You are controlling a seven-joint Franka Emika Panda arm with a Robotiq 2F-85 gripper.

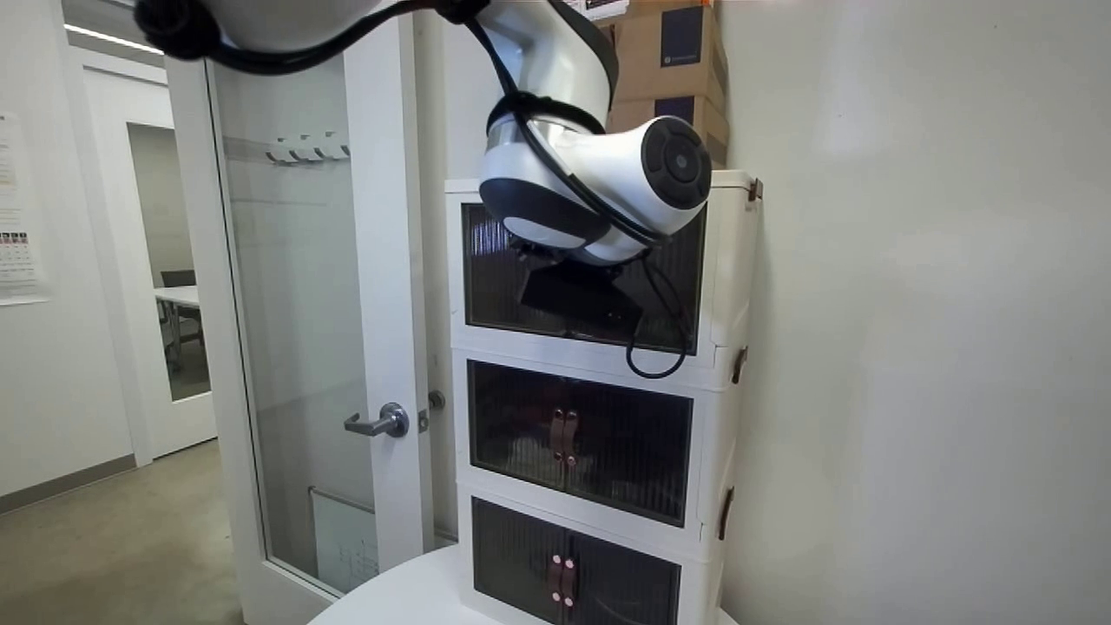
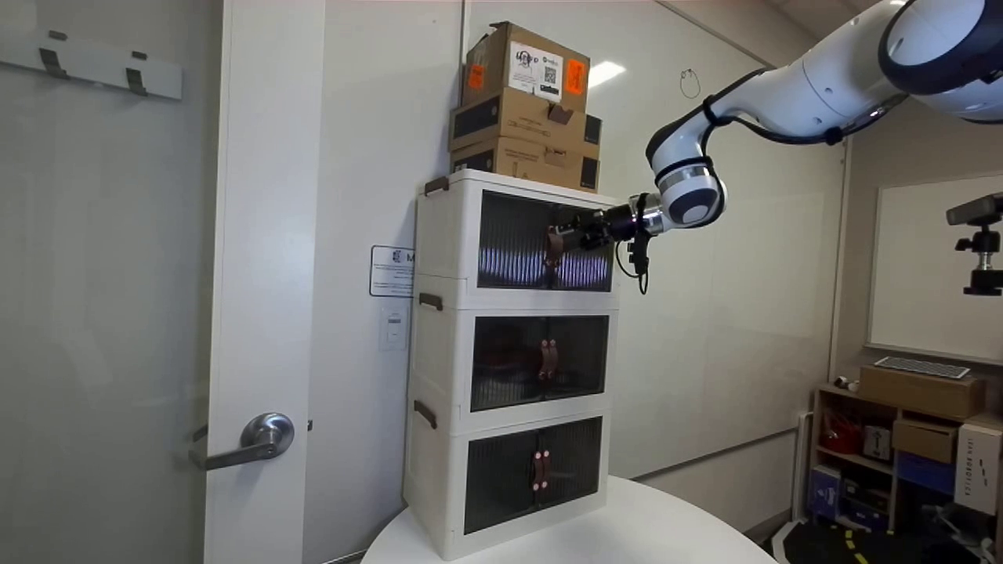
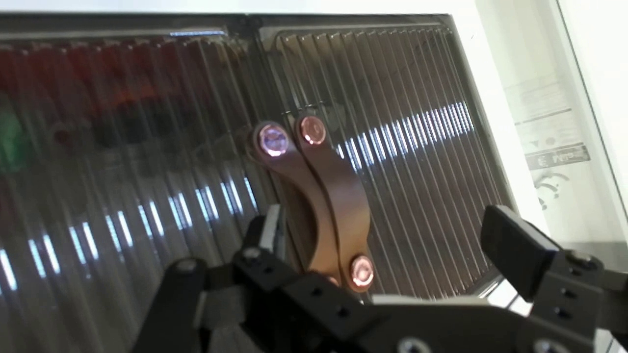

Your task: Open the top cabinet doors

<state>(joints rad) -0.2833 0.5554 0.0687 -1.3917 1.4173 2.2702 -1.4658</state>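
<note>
My gripper [image 3: 387, 225], jaws wide apart, is close to 2 brown strap handles [image 3: 351, 206], seen in the gap; can't tell if touching. They're on the top cabinet doors [image 2: 513, 227], smoky, ribbed, closed, uppermost tier of white 3-tier cabinet [image 2: 517, 300] w/ cardboard boxes [image 2: 533, 117] atop.

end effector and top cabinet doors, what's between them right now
Two brown handles, fixed to the top cabinet doors; the wrist view shows them between the spread fingers of the end effector.
</note>
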